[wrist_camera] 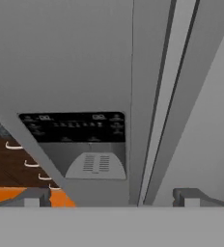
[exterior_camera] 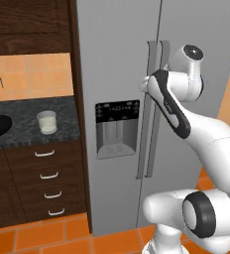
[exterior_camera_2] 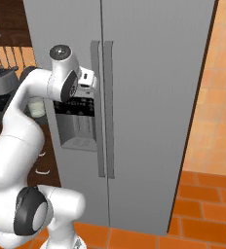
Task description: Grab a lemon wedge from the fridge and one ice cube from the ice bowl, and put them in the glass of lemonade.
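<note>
My claw point(wrist_camera: 111, 198) is spread wide, empty, at the closed fridge point(exterior_camera: 117, 59), whose left door handle point(wrist_camera: 160, 101) runs toward one o'clock between my fingertips point(wrist_camera: 34, 197). I should centre it, then close squarely before pulling.

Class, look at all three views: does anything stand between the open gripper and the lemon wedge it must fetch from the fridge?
Yes. Both doors of the fridge are closed, so its inside is hidden. The open gripper is close to the left door's bar handle, not gripping it.
</note>
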You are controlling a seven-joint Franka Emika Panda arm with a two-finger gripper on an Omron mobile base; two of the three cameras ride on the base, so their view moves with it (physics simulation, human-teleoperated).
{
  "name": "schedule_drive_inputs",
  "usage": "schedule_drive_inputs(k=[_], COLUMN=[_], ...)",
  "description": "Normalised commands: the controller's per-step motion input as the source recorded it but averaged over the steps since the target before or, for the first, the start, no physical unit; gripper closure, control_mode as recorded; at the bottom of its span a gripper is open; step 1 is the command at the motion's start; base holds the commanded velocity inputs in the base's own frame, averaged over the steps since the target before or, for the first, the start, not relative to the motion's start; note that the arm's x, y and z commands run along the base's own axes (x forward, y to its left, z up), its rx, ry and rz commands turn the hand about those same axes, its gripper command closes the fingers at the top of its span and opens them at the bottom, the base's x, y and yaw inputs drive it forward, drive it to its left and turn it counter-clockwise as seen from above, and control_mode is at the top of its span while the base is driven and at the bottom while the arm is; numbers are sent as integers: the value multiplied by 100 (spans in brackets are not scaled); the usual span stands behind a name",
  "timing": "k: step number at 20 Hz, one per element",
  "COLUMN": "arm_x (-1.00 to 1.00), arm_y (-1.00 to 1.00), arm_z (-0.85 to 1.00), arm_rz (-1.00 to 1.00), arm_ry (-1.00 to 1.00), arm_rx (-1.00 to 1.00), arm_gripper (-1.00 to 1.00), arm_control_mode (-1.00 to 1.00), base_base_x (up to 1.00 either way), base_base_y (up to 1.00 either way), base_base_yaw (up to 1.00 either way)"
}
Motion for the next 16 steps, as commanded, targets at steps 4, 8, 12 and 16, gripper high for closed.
schedule_drive_inputs(k=[4,8,12,16], arm_x=[35,72,55,15], arm_y=[-7,0,-3,-21], arm_z=[-3,-23,-24,-19], arm_rz=[-1,0,0,0], arm_ry=[0,0,-1,-3], arm_rx=[-2,-5,-6,-6], arm_gripper=[-100,-100,-100,-100], arm_control_mode=[-100,-100,-100,-100], base_base_x=[0,0,0,0], base_base_y=[0,0,0,0], base_base_yaw=[0,0,0,0])
